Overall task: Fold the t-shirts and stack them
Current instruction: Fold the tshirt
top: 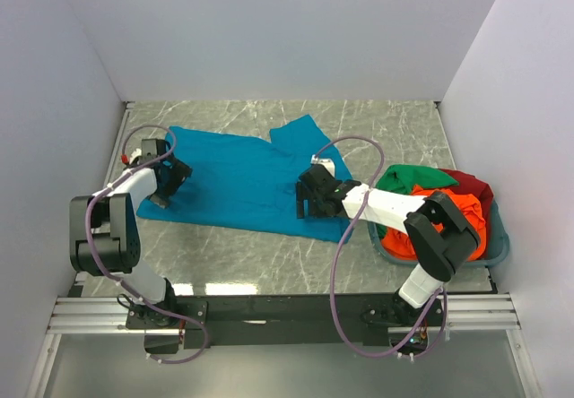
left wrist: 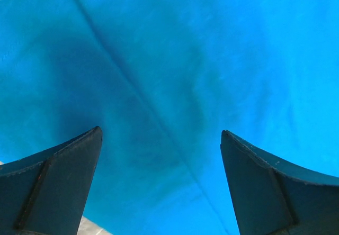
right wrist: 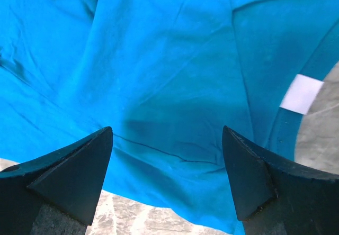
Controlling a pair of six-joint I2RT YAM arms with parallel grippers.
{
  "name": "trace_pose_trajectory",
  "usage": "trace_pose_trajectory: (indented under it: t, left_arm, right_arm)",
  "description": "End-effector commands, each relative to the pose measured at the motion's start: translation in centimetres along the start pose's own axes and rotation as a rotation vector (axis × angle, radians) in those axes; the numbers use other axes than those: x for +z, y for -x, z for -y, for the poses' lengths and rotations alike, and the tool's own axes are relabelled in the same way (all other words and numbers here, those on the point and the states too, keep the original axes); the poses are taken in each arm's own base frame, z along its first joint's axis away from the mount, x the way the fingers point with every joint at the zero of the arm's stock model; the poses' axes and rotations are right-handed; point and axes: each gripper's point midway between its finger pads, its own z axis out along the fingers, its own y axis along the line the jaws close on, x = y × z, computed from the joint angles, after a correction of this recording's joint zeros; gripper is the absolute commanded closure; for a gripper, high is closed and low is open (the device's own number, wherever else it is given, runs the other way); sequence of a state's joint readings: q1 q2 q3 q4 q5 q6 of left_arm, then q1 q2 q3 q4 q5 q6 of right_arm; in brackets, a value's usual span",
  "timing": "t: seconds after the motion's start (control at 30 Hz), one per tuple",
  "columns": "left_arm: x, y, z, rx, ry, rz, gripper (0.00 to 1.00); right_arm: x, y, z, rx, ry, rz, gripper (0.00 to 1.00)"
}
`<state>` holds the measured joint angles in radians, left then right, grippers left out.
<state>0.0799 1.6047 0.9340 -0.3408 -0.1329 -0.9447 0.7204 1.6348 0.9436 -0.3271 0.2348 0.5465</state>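
Top external: I see marbled tabletop (top: 269,268), white walls (top: 269,30); both jaws gape empty above teal t-shirt (top: 233,183); right wrist: white tag (right wrist: 301,93) beside right jaws.

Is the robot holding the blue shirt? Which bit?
No, nothing is held. The left gripper and right gripper hang open over the blue shirt.

We have bare table (top: 395,134) behind the spread teal-blue t-shirt (top: 238,178) and a strip of it in front. The cloth lies flat and open between the left gripper (top: 173,181) and the right gripper (top: 305,203), both spread wide. The basket (top: 500,247), heaped with t-shirts (top: 448,210), fills the near right corner, and walls (top: 54,84) shut us in left, back and right.
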Motion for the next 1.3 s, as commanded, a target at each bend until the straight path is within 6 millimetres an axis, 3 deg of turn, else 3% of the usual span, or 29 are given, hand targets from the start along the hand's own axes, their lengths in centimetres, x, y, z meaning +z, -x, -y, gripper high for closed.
trace_pose_trajectory:
  t: [0.0, 0.1, 0.3, 0.77, 1.0, 1.13, 1.27]
  left_arm:
    - [0.6, -1.2, -0.7, 0.014, -0.002, -0.028, 0.00]
    - [1.0, -2.2, -2.6, 0.024, 0.053, -0.039, 0.01]
    - [0.7, -3.2, -5.2, 0.034, 0.115, -0.041, 0.01]
    - [-2.7, -5.7, -10.8, -0.019, 0.190, -0.016, 0.00]
    - [-4.7, -6.0, -13.2, -0.101, 0.234, 0.040, 0.01]
    - [-5.2, -6.5, -14.9, -0.139, 0.285, 0.058, 0.00]
    - [-5.4, -6.9, -15.4, -0.156, 0.289, 0.054, 0.01]
  right_arm:
    - [0.4, -0.1, -1.4, 0.030, 0.063, 0.004, 0.10]
    - [0.7, -1.4, -1.8, 0.042, 0.097, -0.033, 0.10]
    - [0.5, -3.2, -0.8, 0.045, 0.089, -0.055, 0.11]
    - [-1.4, -7.3, 0.5, 0.020, 0.082, -0.066, 0.11]
    - [-2.6, -9.8, 0.8, 0.008, 0.072, -0.081, 0.11]
    - [-2.8, -10.6, 0.5, 0.001, 0.070, -0.082, 0.11]
    - [-3.3, -11.1, 0.2, -0.027, 0.063, -0.073, 0.11]
